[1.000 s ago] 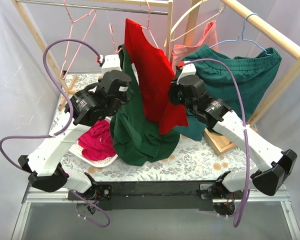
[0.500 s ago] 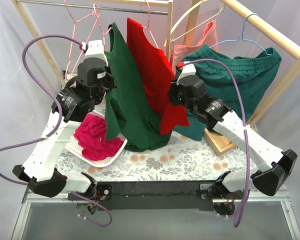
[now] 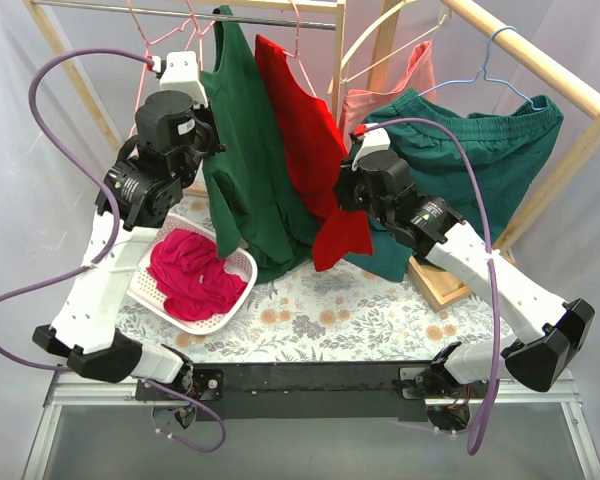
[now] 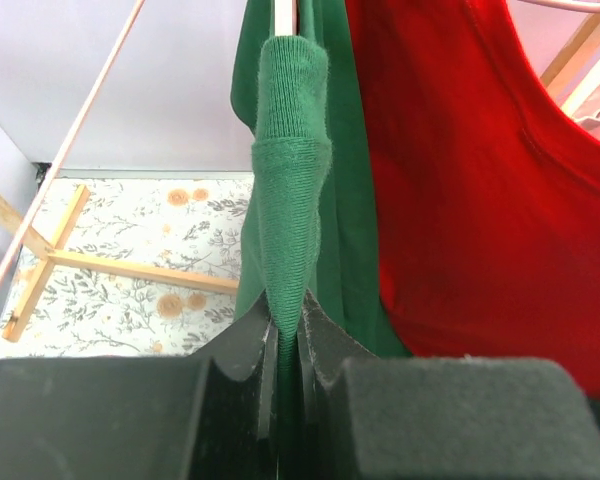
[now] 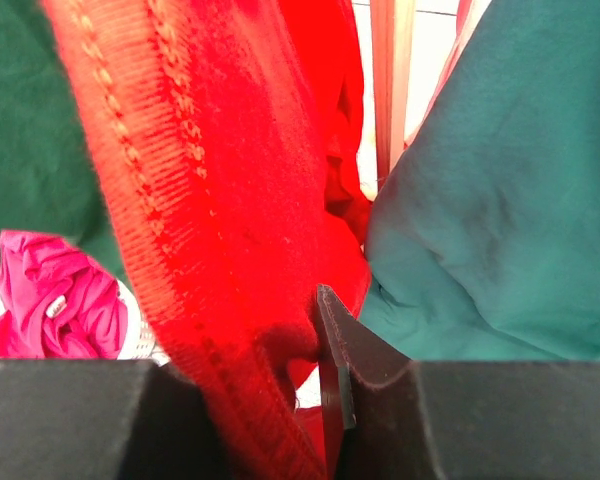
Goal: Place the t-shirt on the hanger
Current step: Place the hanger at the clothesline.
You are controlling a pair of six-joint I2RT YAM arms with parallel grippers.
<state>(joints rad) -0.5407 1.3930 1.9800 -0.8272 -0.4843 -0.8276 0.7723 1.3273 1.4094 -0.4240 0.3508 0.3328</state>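
The dark green t-shirt (image 3: 245, 170) hangs full length from near the top rail, its hem just above the table. My left gripper (image 3: 206, 138) is shut on a fold of it, seen pinched between the jaws in the left wrist view (image 4: 288, 325), where the t-shirt (image 4: 292, 160) rises straight up. A pink wire hanger (image 3: 158, 42) hangs from the rail just left of the shirt and shows in the left wrist view (image 4: 80, 130). My right gripper (image 3: 338, 195) is shut on the red t-shirt (image 3: 300, 120), whose fabric (image 5: 210, 200) fills the right wrist view around the gripper (image 5: 300, 340).
A white basket (image 3: 242, 285) holds a magenta garment (image 3: 192, 275) at front left. Green shorts (image 3: 480, 140), a light blue hanger (image 3: 495, 60), a cream hanger (image 3: 380, 40) and a salmon garment (image 3: 392, 100) hang at the right. Wooden rack rail (image 3: 540, 62) and metal rail (image 3: 180, 14).
My left gripper has risen and moved left and back, lifting the hanging green t-shirt nearer the rail. The right arm has stayed put, still holding the red t-shirt.
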